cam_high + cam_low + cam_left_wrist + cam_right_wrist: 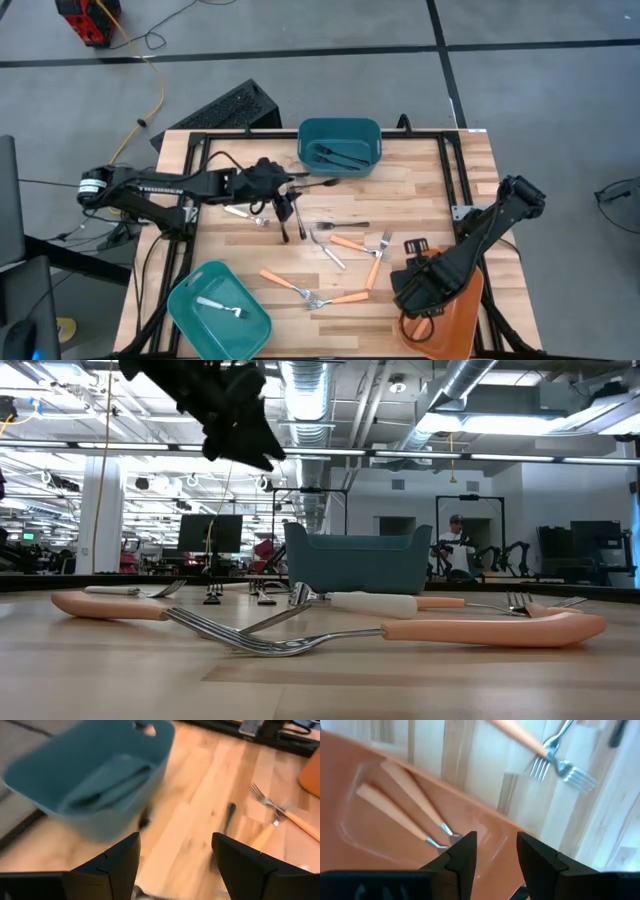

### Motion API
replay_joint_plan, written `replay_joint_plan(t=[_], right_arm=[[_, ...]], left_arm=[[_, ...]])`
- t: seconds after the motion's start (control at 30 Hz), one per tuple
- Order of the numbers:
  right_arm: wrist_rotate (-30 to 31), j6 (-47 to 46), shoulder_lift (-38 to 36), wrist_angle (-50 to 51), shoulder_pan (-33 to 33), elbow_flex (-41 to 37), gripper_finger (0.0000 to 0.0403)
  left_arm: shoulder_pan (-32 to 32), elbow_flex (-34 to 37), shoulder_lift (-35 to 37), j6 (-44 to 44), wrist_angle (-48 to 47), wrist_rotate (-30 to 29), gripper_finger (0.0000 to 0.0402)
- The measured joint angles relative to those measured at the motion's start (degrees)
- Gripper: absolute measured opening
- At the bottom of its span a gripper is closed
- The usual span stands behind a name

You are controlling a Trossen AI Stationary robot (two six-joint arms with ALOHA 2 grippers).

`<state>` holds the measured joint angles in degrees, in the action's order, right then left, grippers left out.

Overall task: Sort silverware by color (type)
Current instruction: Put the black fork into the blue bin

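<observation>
Table (430, 180): wooden top carrying three bins and loose silverware; both arms reach in over it.
Left arm: stretched in from the left edge, wrist near the table's middle-left, just short of the teal bin (340, 145).
Left gripper (283, 200): above the table, fingers (112, 865) spread wide, nothing between them.
Right arm: comes in from the right edge, bent down toward the near right corner.
Right gripper (415, 290): over the orange bin (455, 310), fingers (462, 852) part open, nothing held.
Teal bin: at the far edge, dark utensils inside.
Light-blue bin (215, 310): near left corner, one white fork (222, 306) in it.
Orange bin: near right corner.
Loose silverware: orange-handled forks (355, 245) mid-table between the grippers; a dark piece (300, 220) just beside the left gripper.
High view only: all three bins and both arms together.
Low view only: forks (400, 630) lying flat, crossed, in front of the teal bin (358, 560); a gripper (235, 420) hangs well above the table.
Right wrist view only: two orange-handled utensils (405, 805) lying in the orange bin (485, 835).
Left wrist view only: wood and a dark utensil under the open fingers.
</observation>
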<state>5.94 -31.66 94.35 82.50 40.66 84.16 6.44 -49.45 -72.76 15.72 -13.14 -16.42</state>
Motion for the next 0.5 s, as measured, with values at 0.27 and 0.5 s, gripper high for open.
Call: replay_joint_plan(t=[0.27, 0.5], right_arm=[[3.7, -0.5, 0.0, 0.0, 0.1, 1.1, 0.0164], [7.4, -0.8, 0.0, -0.3, 0.0, 1.1, 0.0164]], left_arm=[[2.7, 6.0, -0.5, 17.5, -3.1, -2.3, 0.0230], [-1.2, 6.7, -4.0, 22.9, -0.1, -12.8, 0.0230]])
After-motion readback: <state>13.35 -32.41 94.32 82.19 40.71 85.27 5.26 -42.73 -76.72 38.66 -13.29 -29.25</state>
